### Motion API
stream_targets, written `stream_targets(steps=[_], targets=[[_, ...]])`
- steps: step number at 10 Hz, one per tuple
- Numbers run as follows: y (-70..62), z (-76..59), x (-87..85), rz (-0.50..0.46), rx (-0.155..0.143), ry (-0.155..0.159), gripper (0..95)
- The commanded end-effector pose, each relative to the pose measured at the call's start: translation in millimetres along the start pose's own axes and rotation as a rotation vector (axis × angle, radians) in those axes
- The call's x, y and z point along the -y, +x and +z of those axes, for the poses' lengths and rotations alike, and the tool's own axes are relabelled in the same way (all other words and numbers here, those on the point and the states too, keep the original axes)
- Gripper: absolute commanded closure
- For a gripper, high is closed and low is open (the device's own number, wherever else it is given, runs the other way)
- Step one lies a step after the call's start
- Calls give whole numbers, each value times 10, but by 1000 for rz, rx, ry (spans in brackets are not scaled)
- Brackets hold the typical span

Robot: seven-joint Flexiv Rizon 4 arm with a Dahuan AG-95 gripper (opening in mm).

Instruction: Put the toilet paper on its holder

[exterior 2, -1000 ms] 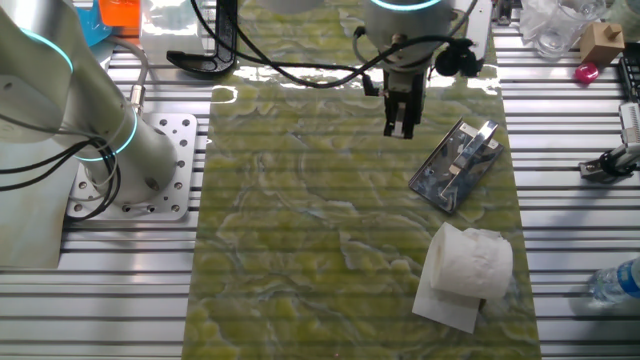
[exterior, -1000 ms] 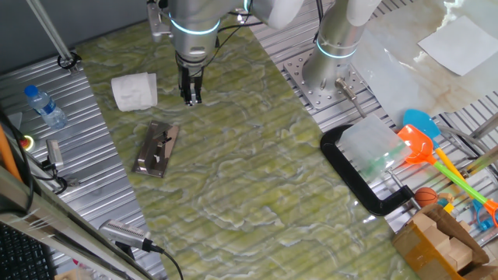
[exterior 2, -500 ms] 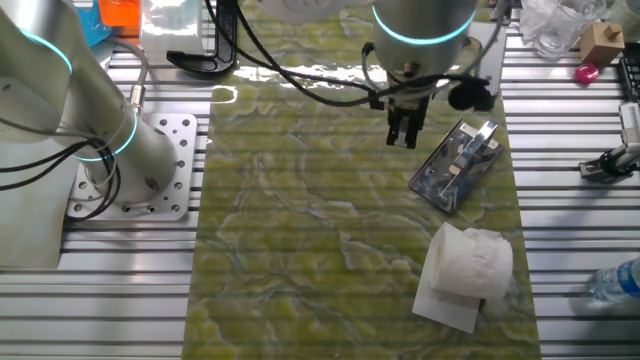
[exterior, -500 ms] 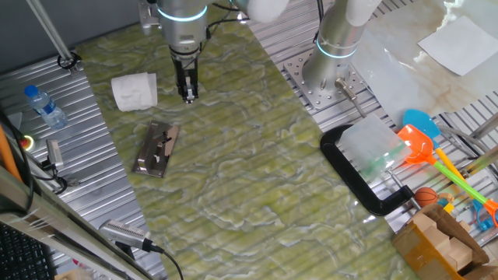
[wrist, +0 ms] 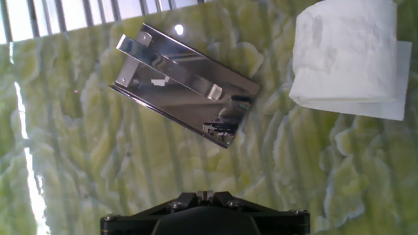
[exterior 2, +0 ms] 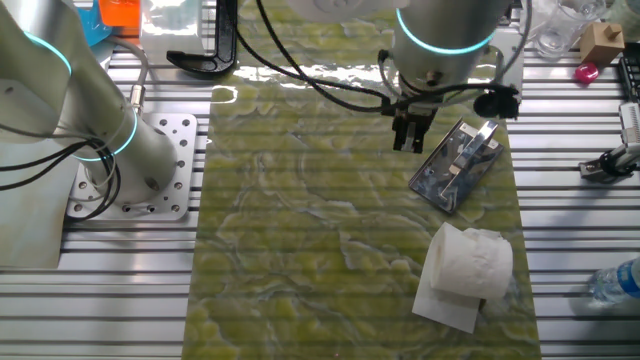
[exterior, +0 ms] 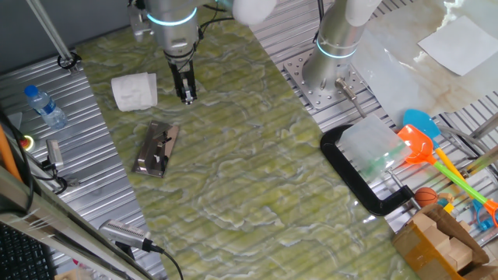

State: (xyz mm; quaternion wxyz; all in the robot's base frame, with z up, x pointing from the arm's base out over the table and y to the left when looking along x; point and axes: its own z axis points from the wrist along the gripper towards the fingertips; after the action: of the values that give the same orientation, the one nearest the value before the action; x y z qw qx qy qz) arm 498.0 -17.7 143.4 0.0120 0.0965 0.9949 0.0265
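Little of the task looks done. The claw (exterior: 187,97) hangs above the counter (exterior: 257,179) with nothing in it, its two fingers close together, perhaps fully pressed (the narrow gap is hard to judge from either fixed view, and the hand view shows only the dark base of the hand).

Just past the claw lies the holder (wrist: 184,83), flat on the green surface, its shiny plate up and its arm lying along the middle.

Farther off, beyond the holder and to one side, sits the toilet paper (wrist: 346,55), on its side with a loose sheet trailing under it, apart from both the claw and the holder.

So the roll is not yet picked up. Left to do, by my reading: reach over to the roll, grasp it, carry it back and set it on the holder's arm.
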Motion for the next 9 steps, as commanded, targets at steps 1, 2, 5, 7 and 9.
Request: stream_targets(steps=[1, 2, 5, 7, 9], targets=[[12, 26, 107, 6, 17, -6, 950], [9, 41, 186, 3, 16, -8, 950], [-1, 56, 333, 12, 2, 13, 950], [-44, 78, 426, 18, -11, 12, 950], [-126, 62, 516, 25, -52, 17, 950]])
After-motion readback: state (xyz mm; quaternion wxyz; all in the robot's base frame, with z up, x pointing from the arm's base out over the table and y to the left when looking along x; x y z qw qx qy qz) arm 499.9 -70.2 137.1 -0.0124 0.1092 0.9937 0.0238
